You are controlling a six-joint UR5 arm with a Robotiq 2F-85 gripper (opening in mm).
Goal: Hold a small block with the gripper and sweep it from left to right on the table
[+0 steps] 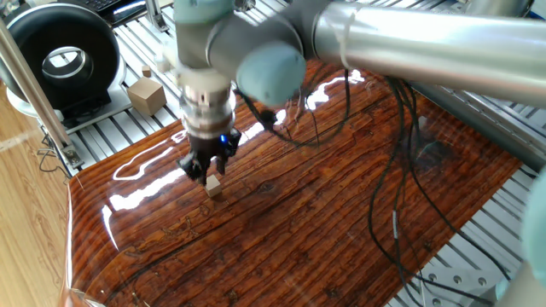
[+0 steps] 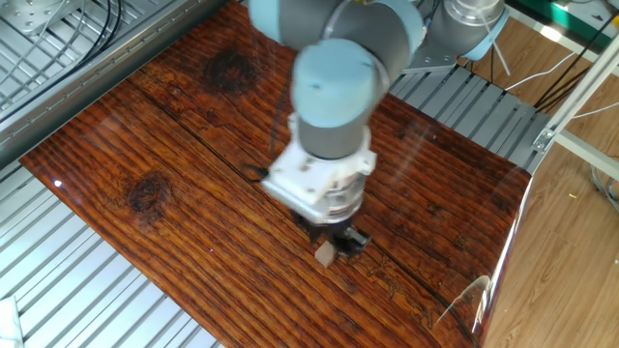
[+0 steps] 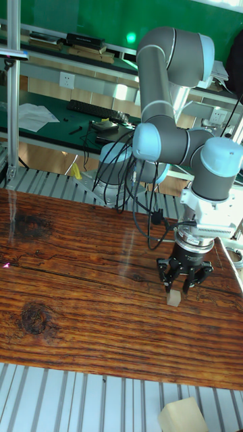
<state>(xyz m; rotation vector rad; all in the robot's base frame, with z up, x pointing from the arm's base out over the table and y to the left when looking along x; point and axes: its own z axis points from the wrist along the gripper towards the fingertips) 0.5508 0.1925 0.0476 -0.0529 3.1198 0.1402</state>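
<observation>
Bench [image 3: 81,317]: glossy dark reddish-brown board with wood-grain stripes, resting on a slatted silver frame [image 3: 61,398].
Larger cube [image 1: 147,94]: tan, on the frame beyond the bench's far left corner in one fixed view, well apart from the arm.
Small block [image 3: 174,298]: pale tan cube sitting on the bench toward its right side in the tall fixed view; also seen at [image 1: 213,187] and [image 2: 325,253].
Gripper [image 3: 183,280]: black, pointing straight down, just above the small block.
Fingers [image 3: 164,278]: spread apart, holding nothing; the tips flank the block's top without clamping it.
Arm [image 3: 202,162]: silver-grey with light blue caps, blurred in both fixed views.
</observation>
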